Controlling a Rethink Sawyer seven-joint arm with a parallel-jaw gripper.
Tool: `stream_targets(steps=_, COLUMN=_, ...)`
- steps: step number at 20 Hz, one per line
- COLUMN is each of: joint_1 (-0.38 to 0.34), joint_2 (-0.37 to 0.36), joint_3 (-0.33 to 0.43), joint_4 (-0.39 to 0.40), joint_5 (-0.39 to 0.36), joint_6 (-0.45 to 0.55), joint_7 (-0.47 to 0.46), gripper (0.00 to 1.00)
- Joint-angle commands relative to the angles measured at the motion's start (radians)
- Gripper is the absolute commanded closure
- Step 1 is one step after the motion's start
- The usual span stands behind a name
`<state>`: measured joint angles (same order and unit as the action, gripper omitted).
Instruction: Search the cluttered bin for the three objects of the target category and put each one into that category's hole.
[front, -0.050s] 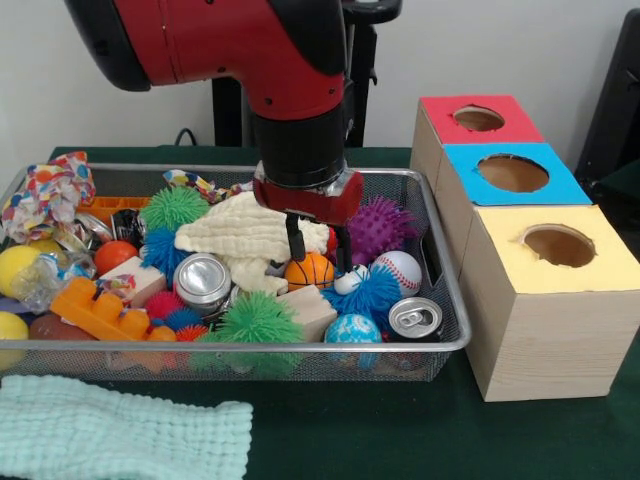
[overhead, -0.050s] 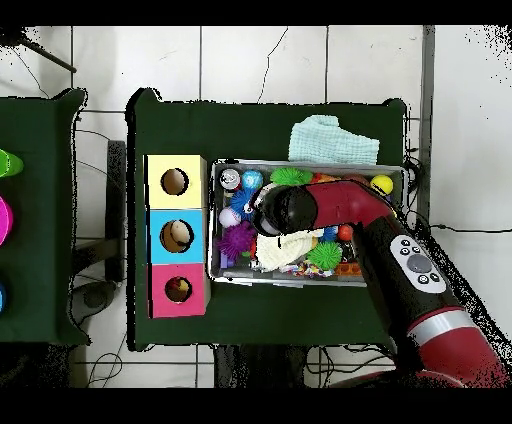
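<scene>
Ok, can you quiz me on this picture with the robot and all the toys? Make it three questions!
1. In the front view, what colour is the top of the box closest to the camera? A red, B blue, C yellow.
2. True or false: the pale green cloth lies inside the wire bin.
3. Fill in: the little orange ball right under the gripper is a toy ____.

Key: 1 C. 2 false, it lies on the table in front of the bin. 3 basketball.
</scene>
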<state>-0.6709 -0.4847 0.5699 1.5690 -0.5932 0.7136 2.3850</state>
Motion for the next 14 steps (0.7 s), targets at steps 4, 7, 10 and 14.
stream_targets(steps=4, joint_1=-0.013, joint_2=0.041, joint_3=0.022, joint_4=-0.056, joint_5=-0.053, joint_6=0.095, joint_7=-0.315, gripper=0.00)
stream_targets(steps=7, joint_1=-0.017, joint_2=0.009, joint_3=0.019, joint_4=0.004, joint_5=-0.080, joint_6=0.079, joint_7=-0.337, gripper=0.00)
stream_targets(steps=10, joint_1=-0.029, joint_2=-0.015, joint_3=0.031, joint_4=0.039, joint_5=-0.124, joint_6=0.060, joint_7=-0.405, gripper=0.00)
stream_targets(steps=14, joint_1=-0.055, joint_2=-0.076, joint_3=0.031, joint_4=0.111, joint_5=-0.126, joint_6=0.085, joint_7=-0.419, gripper=0.00)
